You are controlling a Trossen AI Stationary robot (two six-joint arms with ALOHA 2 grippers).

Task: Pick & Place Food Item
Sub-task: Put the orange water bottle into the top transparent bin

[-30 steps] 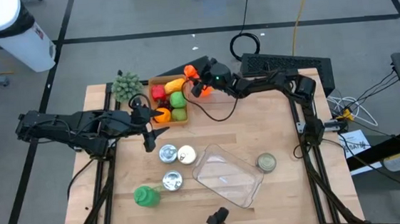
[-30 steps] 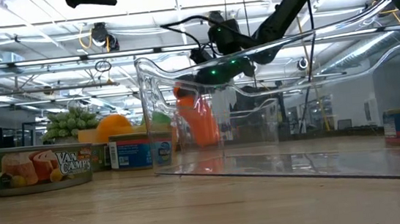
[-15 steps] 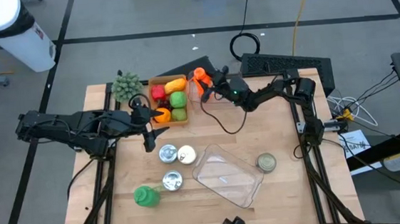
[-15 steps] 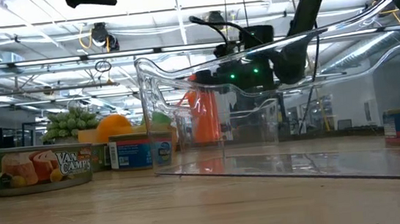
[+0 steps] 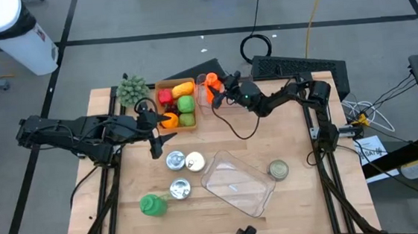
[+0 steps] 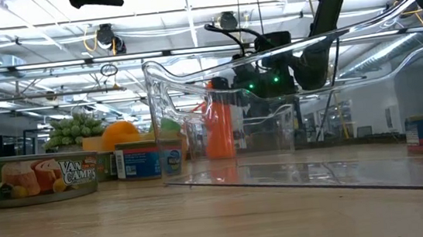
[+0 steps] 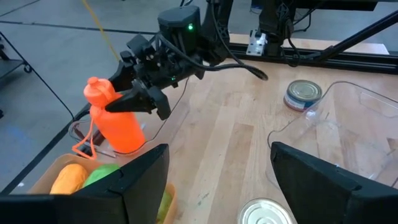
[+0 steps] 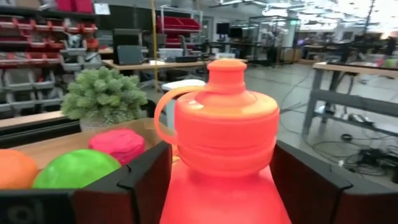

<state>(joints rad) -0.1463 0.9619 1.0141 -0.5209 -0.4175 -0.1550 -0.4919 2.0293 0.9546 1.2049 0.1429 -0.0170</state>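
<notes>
The right gripper [image 5: 222, 88] is reaching across the far side of the table [image 5: 270, 138] to an orange bottle [image 5: 211, 82] that is standing upright in a clear plastic bin, just beside a wooden tray [image 5: 159, 86] of fruit. Its 2 fingers are sitting on either side of the bottle's body, very close to it; I cannot tell whether they are pressing on it or standing just clear. The bottle's loop handle is hanging at its side. The left gripper [image 5: 156, 132] is waiting over the near edge of the tray with its fingers parted and nothing between them. Nearer the front, a clear plastic bin [image 5: 236, 182] is lying tilted, with 3 cans [image 5: 176, 160] and a green item [image 5: 153, 204] to one side and 1 more can on the other. A green bushy plant [image 5: 132, 88] is sitting at the table's far corner.
</notes>
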